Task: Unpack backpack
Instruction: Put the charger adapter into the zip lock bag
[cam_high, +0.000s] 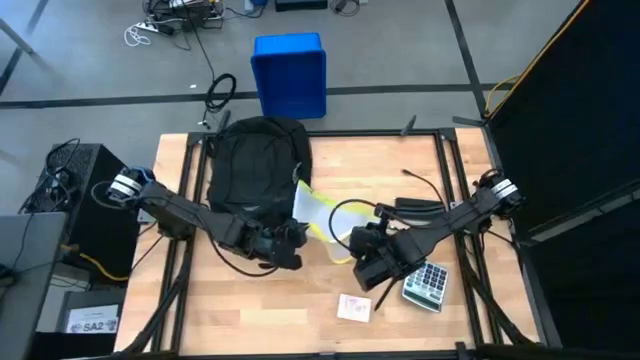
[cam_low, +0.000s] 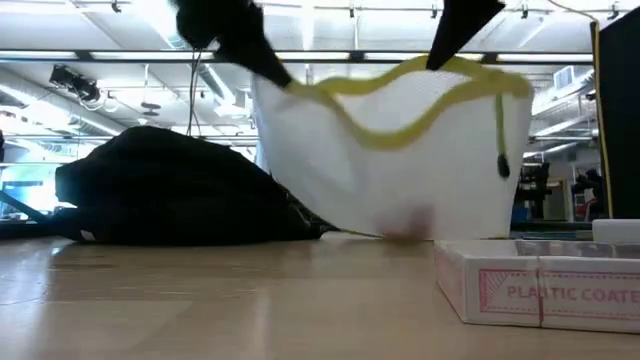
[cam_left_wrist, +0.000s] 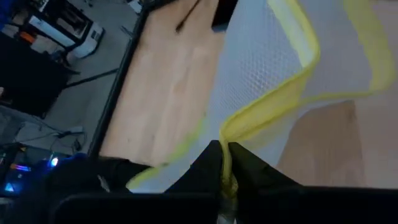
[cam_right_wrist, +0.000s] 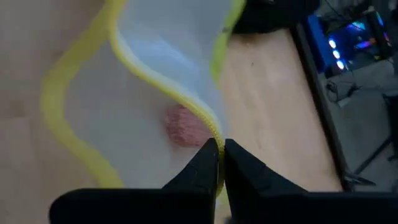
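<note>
The backpack (cam_high: 256, 165) is lying on the far left part of the tabletop (cam_high: 400, 165). Just to its right, a mesh pouch (cam_high: 322, 222) is hanging between the two grippers — the left gripper (cam_high: 296, 236) is pinching its rim on the backpack side, the right gripper (cam_high: 358, 240) is pinching the opposite rim. A calculator (cam_high: 426, 285) is lying near the front edge, right of the right gripper. A card box (cam_high: 354, 307) is sitting left of the calculator — nearest the front edge.
</note>
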